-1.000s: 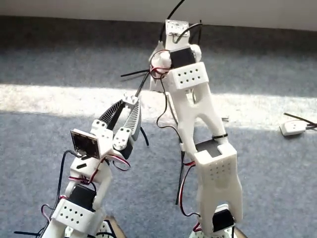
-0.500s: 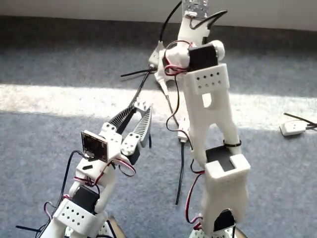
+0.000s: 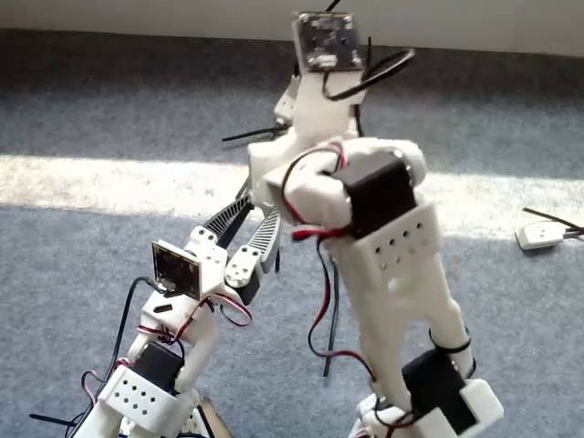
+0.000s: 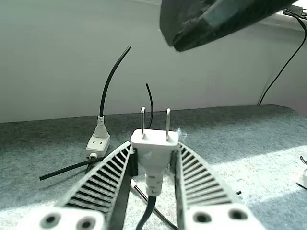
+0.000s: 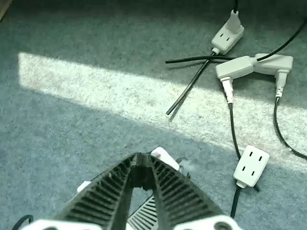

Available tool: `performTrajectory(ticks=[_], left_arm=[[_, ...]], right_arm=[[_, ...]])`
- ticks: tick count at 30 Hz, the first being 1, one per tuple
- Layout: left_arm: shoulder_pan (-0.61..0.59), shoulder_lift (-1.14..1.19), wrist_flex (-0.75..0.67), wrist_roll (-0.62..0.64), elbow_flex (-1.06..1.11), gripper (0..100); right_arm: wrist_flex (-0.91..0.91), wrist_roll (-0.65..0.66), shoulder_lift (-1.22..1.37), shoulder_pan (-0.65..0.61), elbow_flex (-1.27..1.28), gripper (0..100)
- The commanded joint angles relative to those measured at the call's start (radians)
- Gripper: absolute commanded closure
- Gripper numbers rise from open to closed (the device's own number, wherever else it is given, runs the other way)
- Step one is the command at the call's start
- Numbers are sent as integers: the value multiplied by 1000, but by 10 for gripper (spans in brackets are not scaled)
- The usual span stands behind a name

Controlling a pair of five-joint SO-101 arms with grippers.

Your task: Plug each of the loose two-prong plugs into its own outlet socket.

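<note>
step in hand: looks like the carry-to-socket bit; one plug is gripped, nothing is being pushed in yet.
left gripper (image 4: 154, 147): clamped on the white two-prong plug (image 4: 154, 140). The body is pinched between the ribbed fingers, with the prongs aimed at the far wall and the cord hanging below.
right gripper (image 5: 140, 165): fingers closed together with nothing seen between them, held up above the left gripper.
where the plug is: lifted off the grey carpet (image 3: 82, 246), left of centre, well apart from every socket.
free socket: a white outlet block (image 5: 250, 166) with empty slots is seen lying on the carpet. Another white block (image 3: 538, 235) is seen at the right edge.
already taken: the far socket (image 4: 98, 143) has a plug and cord seated in it.
next move (just a guess): the plug would need to be carried to an empty block, with the prongs tipped down and lined up with the slots, then pressed straight in. The block probably has to be pinned by the right gripper so it isn't shoved along.
writing/brands: nothing legible can be made out anywhere.
</note>
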Motion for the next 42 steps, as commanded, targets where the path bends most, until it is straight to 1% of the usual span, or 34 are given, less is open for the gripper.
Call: performTrajectory(ticks=[1, 3, 7, 11, 18, 23, 27, 29, 32, 38, 42], left_arm=[[15, -2, 2, -8, 19, 991], [15, -2, 2, -8, 19, 991], [8, -13, -5, -8, 19, 993], [8, -15, -6, -2, 15, 993], [8, -31, -6, 2, -2, 993], [8, -165, 6, 2, 18, 993], [15, -283, 140, 2, 10, 993], [15, -295, 153, 2, 7, 993], [15, -282, 153, 2, 4, 993], [15, -280, 155, 2, 10, 993], [15, -274, 161, 2, 12, 993]], right_arm=[[35, 12, -114, -111, 73, 993], [35, 21, -120, -134, 104, 993], [35, 97, -64, -136, 136, 993], [35, 101, 54, -97, 133, 993], [-38, 103, 209, 88, 84, 993], [-143, 104, 236, 220, 88, 993], [-243, 104, 237, 306, 94, 993], [-282, 104, 239, 338, 96, 993], [-302, 104, 257, 364, 96, 993], [-297, 104, 349, 366, 84, 993], [-291, 104, 294, 367, 84, 992]])
